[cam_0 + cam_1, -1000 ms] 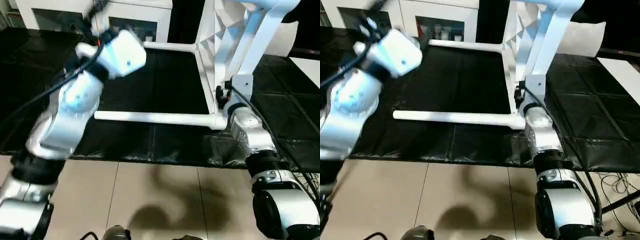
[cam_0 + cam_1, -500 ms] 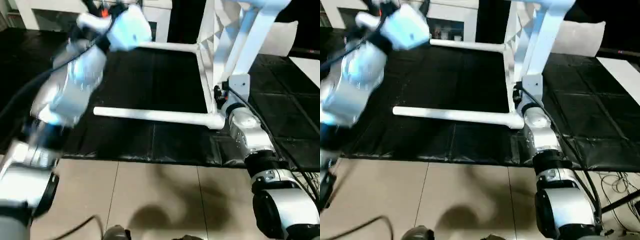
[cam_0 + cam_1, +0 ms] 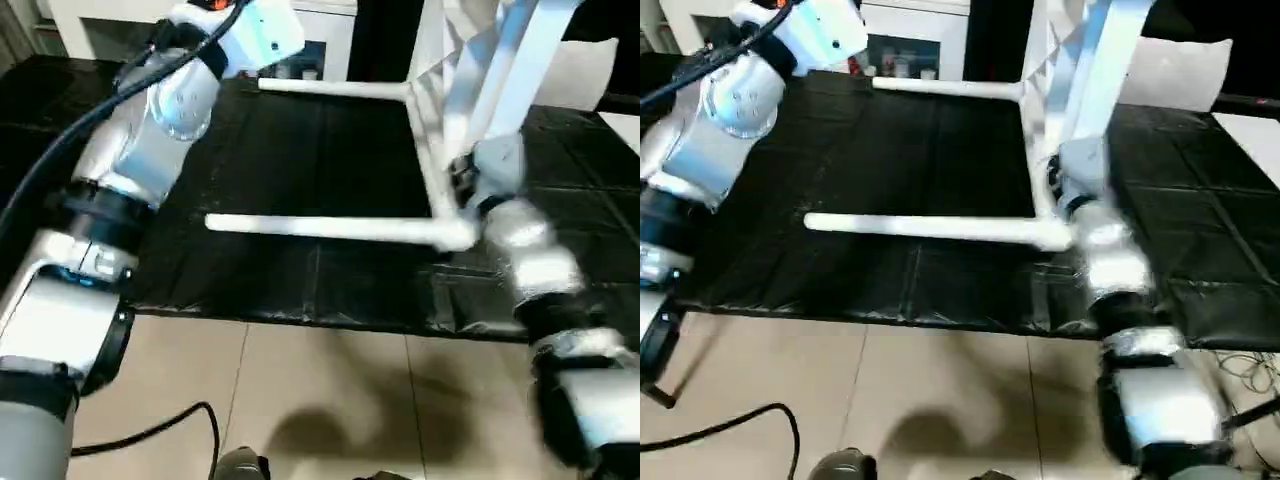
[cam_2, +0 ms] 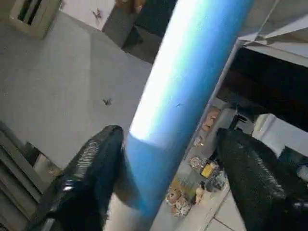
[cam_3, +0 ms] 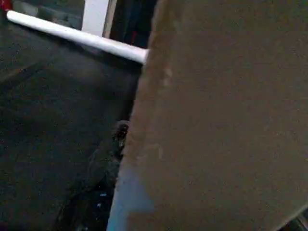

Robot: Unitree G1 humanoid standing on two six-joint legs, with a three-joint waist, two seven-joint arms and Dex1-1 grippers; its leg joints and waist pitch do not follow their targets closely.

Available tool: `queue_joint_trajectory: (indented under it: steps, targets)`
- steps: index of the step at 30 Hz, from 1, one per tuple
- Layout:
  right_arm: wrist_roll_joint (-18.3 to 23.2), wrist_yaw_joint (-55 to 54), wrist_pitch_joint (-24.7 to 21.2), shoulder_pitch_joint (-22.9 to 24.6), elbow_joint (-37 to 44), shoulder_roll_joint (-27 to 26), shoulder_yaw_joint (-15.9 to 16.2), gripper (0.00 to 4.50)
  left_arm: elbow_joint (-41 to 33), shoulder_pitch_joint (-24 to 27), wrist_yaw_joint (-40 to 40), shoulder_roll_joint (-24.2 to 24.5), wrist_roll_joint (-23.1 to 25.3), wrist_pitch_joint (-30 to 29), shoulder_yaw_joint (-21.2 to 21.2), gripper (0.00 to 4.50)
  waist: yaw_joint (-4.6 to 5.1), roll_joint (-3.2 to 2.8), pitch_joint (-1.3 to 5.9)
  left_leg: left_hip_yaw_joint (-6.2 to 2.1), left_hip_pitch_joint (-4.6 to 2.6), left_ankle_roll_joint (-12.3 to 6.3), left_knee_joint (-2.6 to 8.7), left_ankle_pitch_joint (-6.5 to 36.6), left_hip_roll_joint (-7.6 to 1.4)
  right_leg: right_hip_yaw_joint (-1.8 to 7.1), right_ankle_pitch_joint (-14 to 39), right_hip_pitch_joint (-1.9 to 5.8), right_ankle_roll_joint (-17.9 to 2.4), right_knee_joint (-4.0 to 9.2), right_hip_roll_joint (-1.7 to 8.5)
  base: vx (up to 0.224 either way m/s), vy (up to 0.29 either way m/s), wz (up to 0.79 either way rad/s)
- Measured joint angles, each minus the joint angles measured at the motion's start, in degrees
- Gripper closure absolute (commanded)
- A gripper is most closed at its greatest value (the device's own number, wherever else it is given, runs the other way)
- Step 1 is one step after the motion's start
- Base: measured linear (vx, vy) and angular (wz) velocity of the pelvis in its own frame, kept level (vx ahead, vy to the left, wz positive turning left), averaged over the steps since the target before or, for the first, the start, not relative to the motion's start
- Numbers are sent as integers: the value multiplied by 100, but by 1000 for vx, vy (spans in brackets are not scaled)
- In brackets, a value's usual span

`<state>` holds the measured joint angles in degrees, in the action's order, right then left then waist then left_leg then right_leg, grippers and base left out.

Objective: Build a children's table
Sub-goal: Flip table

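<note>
A: Where's the children's tabletop (image 3: 440, 120)?

B: Standing on its edge on the black table (image 3: 300, 160), two white legs (image 3: 330, 228) plugged in and lying level over the cloth.

A: And the claws?

B: The left claw (image 4: 163, 159) has its fingers (image 4: 91, 168) spread around a white leg (image 4: 183, 91). Whether the right claw is apart or clamped, I cannot tell.

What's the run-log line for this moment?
top: on edge, two legs fitted, lying level | left claw: straddling a white tube, not clamped | right arm: at near corner
</note>
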<state>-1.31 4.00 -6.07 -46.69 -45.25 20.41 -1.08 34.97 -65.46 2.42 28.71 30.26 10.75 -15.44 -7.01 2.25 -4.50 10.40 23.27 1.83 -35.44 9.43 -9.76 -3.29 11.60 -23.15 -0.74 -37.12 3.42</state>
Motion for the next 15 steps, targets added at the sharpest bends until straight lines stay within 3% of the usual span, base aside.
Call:
queue_joint_trajectory:
  steps: [2, 5, 7, 15]
  targets:
    - [-142, 81, -4, -93, 85, 209, 114, 251, 125, -42, -11, 15, -12, 50, 25, 161, -6, -15, 8, 3, -2, -1, 0, -1, 0, 1, 0, 1, 0, 0, 1, 0, 0, 0]
    - [-361, 223, -14, -254, 197, 522, 229, 248, 304, -119, -20, 63, -18, 110, 102, 170, -23, -16, 8, 3, -4, -1, 1, -1, -1, 0, 0, 1, 1, -3, 1, 0, 0, 0]
    - [-474, 314, -13, -363, 253, 718, 342, 246, 420, -209, 20, 98, -38, 116, 113, 202, -29, -16, 8, 4, -6, -1, 1, -1, -1, 1, 0, 3, 2, -2, 1, 0, 0, 0]
    - [-997, 1050, 417, -1371, -283, 1558, 772, 238, 148, 5, 979, 44, -954, -228, 672, 262, -76, -20, 11, 12, -7, -4, 0, -1, -1, 5, 0, 4, 2, 1, 3, 0, 0, 0]
